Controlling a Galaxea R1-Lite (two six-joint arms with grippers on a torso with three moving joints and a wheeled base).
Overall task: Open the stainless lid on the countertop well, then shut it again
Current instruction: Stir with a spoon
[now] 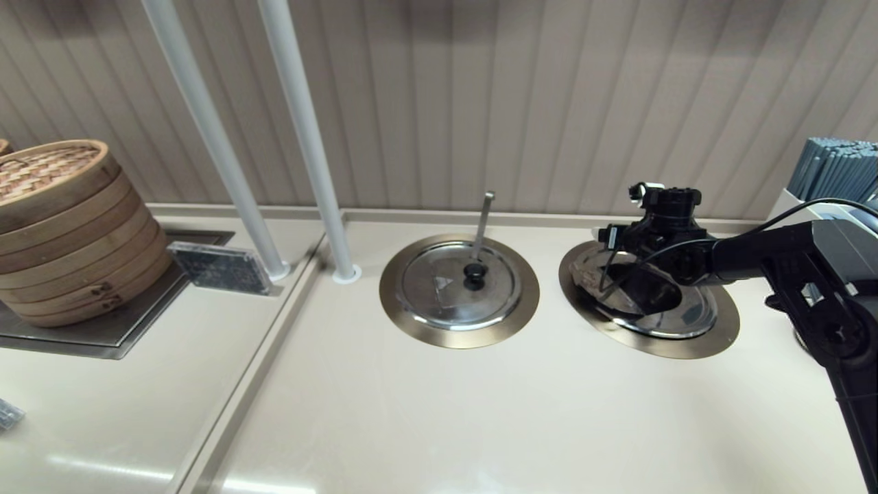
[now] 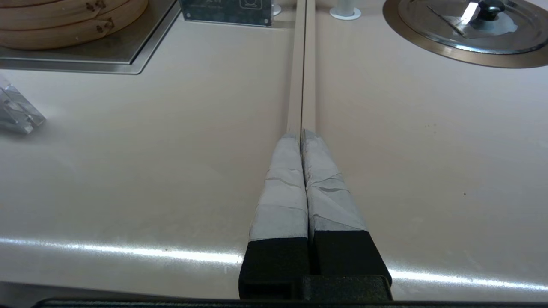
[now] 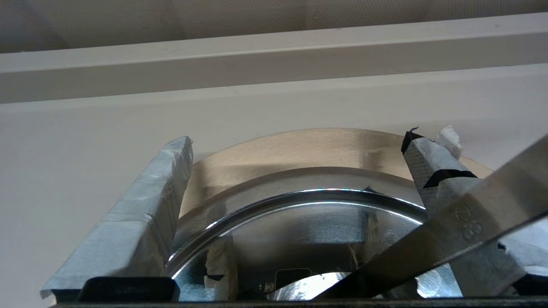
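Observation:
The stainless lid (image 1: 686, 319) lies over the countertop well, whose bronze-gold ring (image 1: 658, 346) shows around it, at the right of the counter. My right gripper (image 1: 634, 274) hovers low over the lid's far-left part. In the right wrist view this gripper (image 3: 299, 143) is open, its taped fingers (image 3: 150, 201) spread wide above the shiny lid (image 3: 299, 222) and ring (image 3: 299, 149). The slanted ladle handle (image 3: 471, 222) crosses in front of one finger. The lid's black knob is hidden. My left gripper (image 2: 302, 134) is shut and parked above the counter seam, out of the head view.
The twin lid (image 1: 459, 285) with an upright ladle handle (image 1: 484, 223) sits in the middle well. Two white poles (image 1: 302, 137) stand to the left of it. A bamboo steamer stack (image 1: 62, 226) is at far left, a small sign (image 1: 219, 267) beside it, and grey sticks (image 1: 833, 168) at far right.

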